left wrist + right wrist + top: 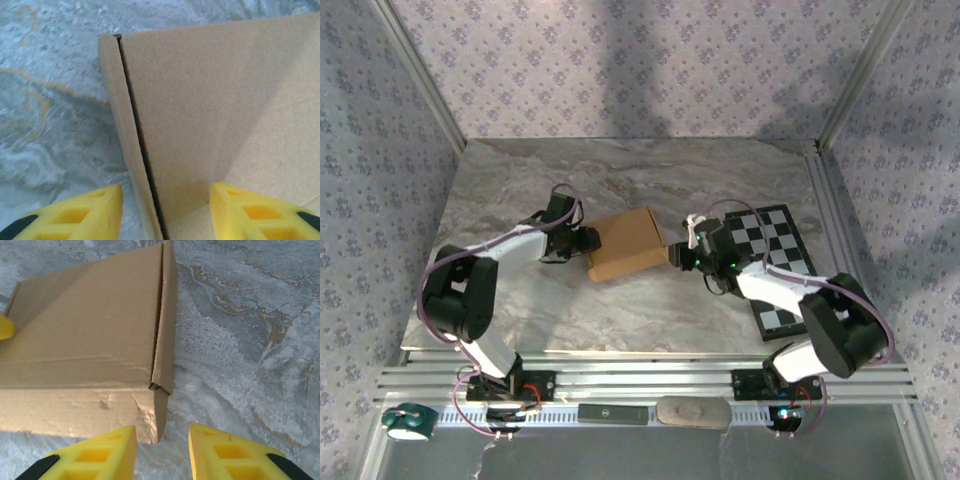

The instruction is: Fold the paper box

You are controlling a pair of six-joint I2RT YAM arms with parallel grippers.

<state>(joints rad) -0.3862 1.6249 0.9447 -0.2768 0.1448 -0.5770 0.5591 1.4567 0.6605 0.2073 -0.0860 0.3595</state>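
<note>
The left gripper (pixel 165 192) stood partly open. Its yellow fingers (pixel 75 215) sat astride the upright side wall of the paper box (pixel 210 100), where a dark seam ran between wall and top panel. Neither pad looked pressed on the cardboard, though the close, soft view left that unsure. The right gripper (pixel 161 432) was likewise partly open and held nothing, its jaws just short of the box's near corner with bare table (pixel 240 340) between them.

In the overhead view the box lay near the middle of the frame, a shallow, closed-looking shape with one gripper at each end.

The cardboard was probably light and thin: stiff across its panels, hinging readily at the creases, and apt to skate on the smooth marble unless braced from the far side. The front wall in the right wrist view already showed dents and a ragged corner, so a hard pinch would likely mark it further. The best hold seemed to be a wall edge close to a corner, not mid-panel.

There was open marble above and below the box in the overhead frame. To the right, a checkered board (pixel 780 240) lay near the right arm, and the metal rail along the table's right edge narrowed that side. The left side offered more room.
</note>
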